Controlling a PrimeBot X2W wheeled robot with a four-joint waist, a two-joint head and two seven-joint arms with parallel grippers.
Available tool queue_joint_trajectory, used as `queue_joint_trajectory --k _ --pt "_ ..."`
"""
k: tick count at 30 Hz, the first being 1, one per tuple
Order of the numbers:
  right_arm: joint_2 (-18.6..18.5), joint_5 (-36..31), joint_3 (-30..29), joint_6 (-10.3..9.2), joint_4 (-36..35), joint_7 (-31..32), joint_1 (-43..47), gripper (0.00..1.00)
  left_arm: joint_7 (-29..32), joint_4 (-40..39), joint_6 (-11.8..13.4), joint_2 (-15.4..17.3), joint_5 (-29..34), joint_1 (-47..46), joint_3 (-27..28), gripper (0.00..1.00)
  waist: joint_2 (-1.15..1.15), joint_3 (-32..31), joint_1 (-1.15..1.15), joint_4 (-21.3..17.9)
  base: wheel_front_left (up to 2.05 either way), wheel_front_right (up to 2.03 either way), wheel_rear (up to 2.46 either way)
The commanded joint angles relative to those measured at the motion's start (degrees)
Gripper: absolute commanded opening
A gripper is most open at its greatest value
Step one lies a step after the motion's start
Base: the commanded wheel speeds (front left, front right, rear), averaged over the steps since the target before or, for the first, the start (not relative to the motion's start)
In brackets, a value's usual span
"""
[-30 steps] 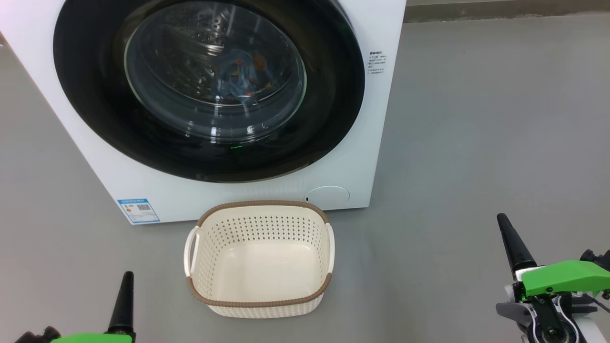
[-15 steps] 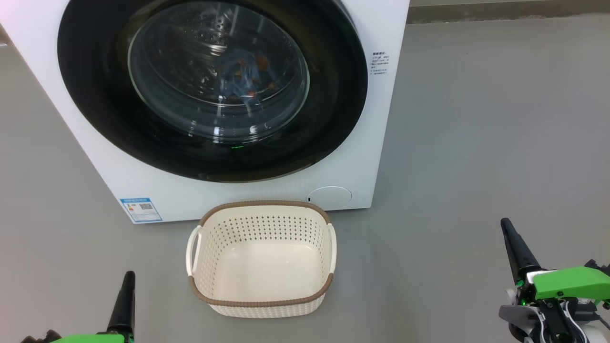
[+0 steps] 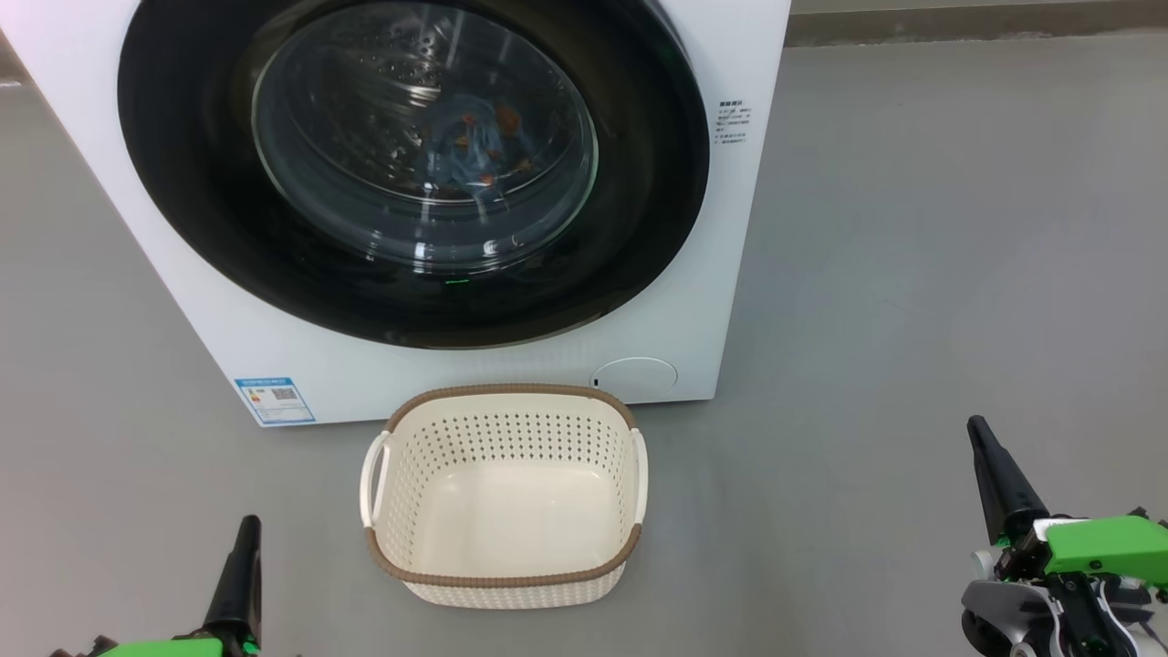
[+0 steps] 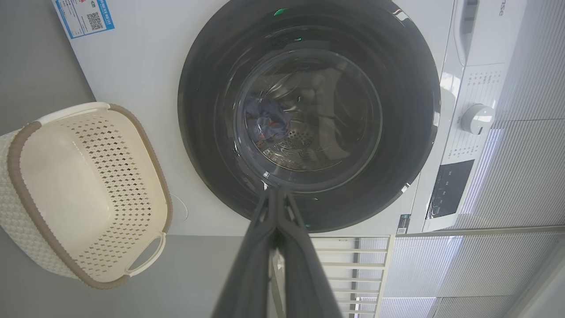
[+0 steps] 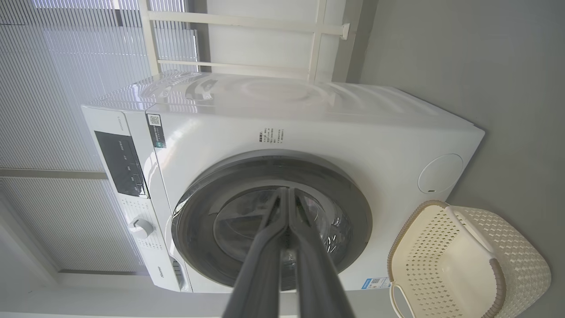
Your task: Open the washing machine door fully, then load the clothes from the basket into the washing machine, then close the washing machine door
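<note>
The white washing machine (image 3: 748, 237) stands ahead with its black-rimmed round door (image 3: 639, 182) closed flat against the front. Through the glass, the blue clothes (image 3: 474, 146) with orange prints lie inside the steel drum. The cream basket (image 3: 504, 573) with the brown rim sits on the floor before the machine with nothing in it. My left gripper (image 3: 245, 534) is shut at the lower left, apart from the basket. At the lower right my right gripper (image 3: 982, 436) is shut, holding nothing. The left wrist view shows the door (image 4: 410, 79), the clothes (image 4: 267, 126) and the basket (image 4: 26, 132).
Grey floor (image 3: 912, 274) spreads to the right of the machine. A blue label (image 3: 274, 400) marks its lower left corner, and a round filter cover (image 3: 634, 377) sits at its lower right. In the right wrist view a control panel (image 5: 121, 163) and dial (image 5: 141, 228) show.
The head camera has shifted slightly, so the machine and basket sit a little further right. My right gripper has dropped lower in the picture. The door stays closed.
</note>
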Motion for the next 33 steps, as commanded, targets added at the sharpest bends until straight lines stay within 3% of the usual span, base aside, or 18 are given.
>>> queue_joint_trajectory --k 1,33 --pt "0.05 1.72 0.29 0.02 -1.97 0.74 -0.08 0.00 0.68 -1.79 -0.47 0.37 -1.47 -2.46 2.21 0.00 0.00 -0.01 0.00 0.05 0.00 0.00 0.00" --pt "0.15 1.87 0.15 0.02 -1.99 0.87 -0.06 0.00 0.74 -1.80 -0.47 0.33 -1.68 -2.46 2.25 0.00 0.00 -0.01 0.00 0.06 0.00 0.00 0.00"
